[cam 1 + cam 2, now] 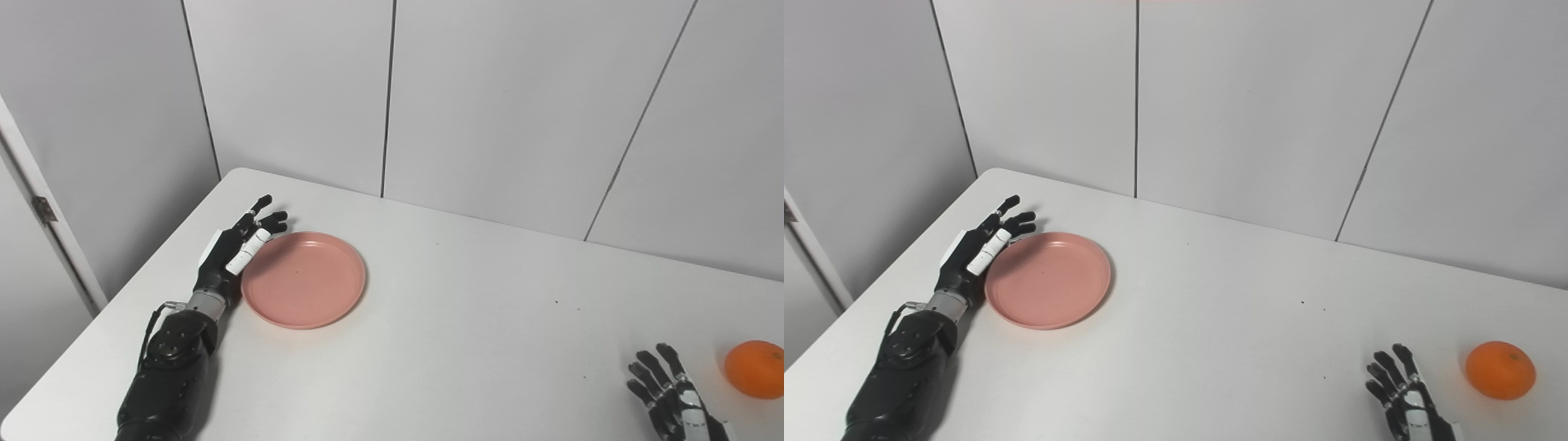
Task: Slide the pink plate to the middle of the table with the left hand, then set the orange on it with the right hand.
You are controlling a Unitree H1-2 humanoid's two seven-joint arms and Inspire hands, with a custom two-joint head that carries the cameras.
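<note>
A pink plate (304, 279) lies flat on the left part of the white table (465, 318); it also shows in the right eye view (1048, 279). My left hand (236, 248) is open, its fingers spread, resting against the plate's left rim with the thumb at the rim's edge. An orange (755, 369) sits near the table's right front, also in the right eye view (1500, 370). My right hand (670, 395) is open and empty at the bottom right, just left of the orange and apart from it.
Grey wall panels (490, 104) stand close behind the table's far edge. The table's left edge runs beside my left forearm (171, 367). A door frame with a hinge (44, 209) is at the far left.
</note>
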